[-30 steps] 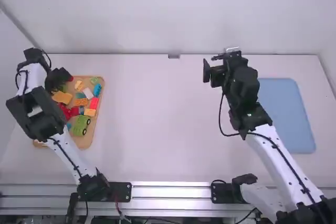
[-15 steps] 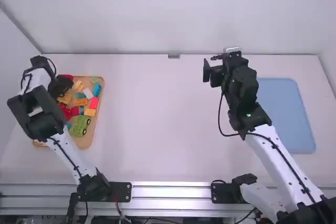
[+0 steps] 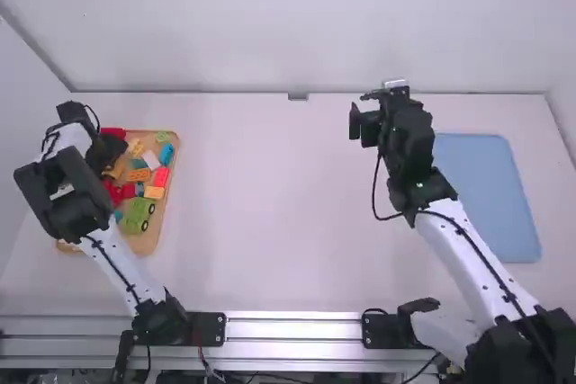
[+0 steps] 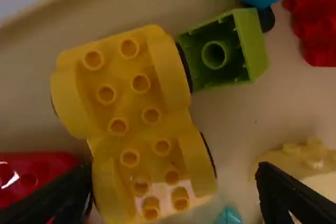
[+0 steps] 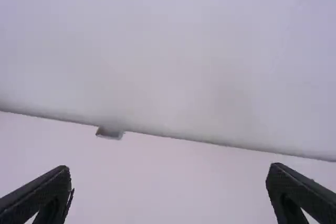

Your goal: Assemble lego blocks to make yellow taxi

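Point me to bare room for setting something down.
The white table is bare between the wooden tray and right arm; the blue mat right of that arm is bare too. Crowded: the tray, packed with blocks under the left arm's fingers.

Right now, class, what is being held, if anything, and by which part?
Nothing is held: the left end effector and right end effector are both open.

Robotics lab setup: two mounted arms (image 3: 450, 240) at a white table (image 3: 270, 204).

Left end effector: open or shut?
Open. Left wrist view: its two fingers stand wide apart, nothing gripped between them, yellow car base beyond.
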{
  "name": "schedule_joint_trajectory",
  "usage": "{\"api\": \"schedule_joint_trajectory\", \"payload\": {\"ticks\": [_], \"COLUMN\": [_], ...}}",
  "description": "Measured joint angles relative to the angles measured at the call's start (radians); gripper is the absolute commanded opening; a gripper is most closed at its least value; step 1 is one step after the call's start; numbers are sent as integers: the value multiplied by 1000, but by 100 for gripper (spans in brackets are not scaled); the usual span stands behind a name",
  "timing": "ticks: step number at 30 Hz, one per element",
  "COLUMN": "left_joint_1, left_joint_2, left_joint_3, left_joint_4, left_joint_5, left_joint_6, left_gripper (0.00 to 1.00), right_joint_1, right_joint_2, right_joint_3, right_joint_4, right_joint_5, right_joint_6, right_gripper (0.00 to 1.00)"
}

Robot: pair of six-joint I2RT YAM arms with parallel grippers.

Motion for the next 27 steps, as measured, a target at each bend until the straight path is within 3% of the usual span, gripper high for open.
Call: {"api": "schedule_joint_trajectory", "payload": {"ticks": [11, 14, 22, 27], "left_joint_1": [0, 0, 0, 2], "left_joint_2": [0, 0, 0, 0], "left_joint_3": [-71, -90, -103, -97], "left_joint_4": [82, 124, 141, 121], "left_joint_5": [-47, -68, -80, -79], "left_joint_6": [-48, -60, -79, -74], "left_gripper": [80, 74, 61, 62], "right_joint_1": [104, 137, 156, 156], "right_joint_2": [0, 1, 1, 0], "right_joint_3": [0, 0, 0, 0], "right_joint_4": [37, 46, 51, 50], "right_joint_5": [3, 3, 3, 3], "right_joint_6": [-113, -151, -176, -177], "right_gripper": [99, 99, 99, 99]}}
